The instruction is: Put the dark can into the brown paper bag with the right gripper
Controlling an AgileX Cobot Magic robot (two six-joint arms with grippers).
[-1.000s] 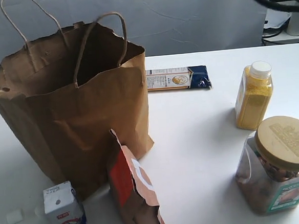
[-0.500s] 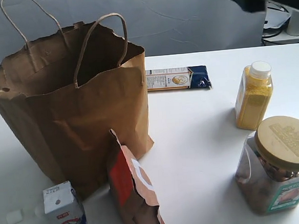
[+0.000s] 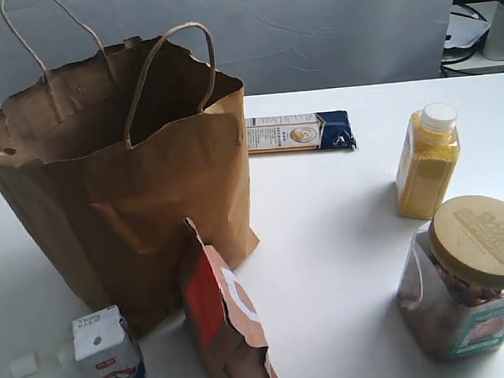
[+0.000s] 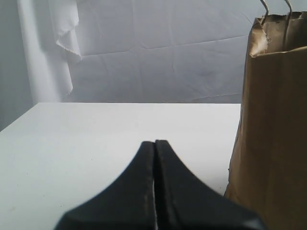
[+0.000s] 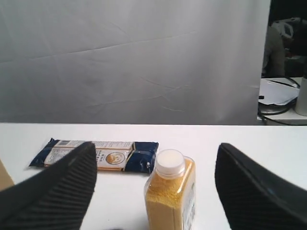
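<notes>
The dark can shows in no view. The brown paper bag [image 3: 122,189] stands open and upright at the left of the white table [image 3: 324,227], its loop handles raised; its side fills one edge of the left wrist view [image 4: 273,120]. My right gripper [image 5: 156,149] is open with nothing between its ribbed fingers [image 5: 57,187], and it hangs above and in front of a yellow bottle [image 5: 170,196]. My left gripper [image 4: 154,143] is shut and empty, low over the table beside the bag. Neither gripper appears in the exterior view.
The yellow bottle [image 3: 427,164] stands at the right, with a large clear jar with a tan lid [image 3: 470,277] in front of it. A blue flat packet [image 3: 300,132] lies behind the bag. An orange-brown pouch [image 3: 227,320] and a small milk carton [image 3: 108,353] stand before the bag.
A dark part of the arm at the top right of the exterior view has moved out of the picture. Nothing on the table has moved.
</notes>
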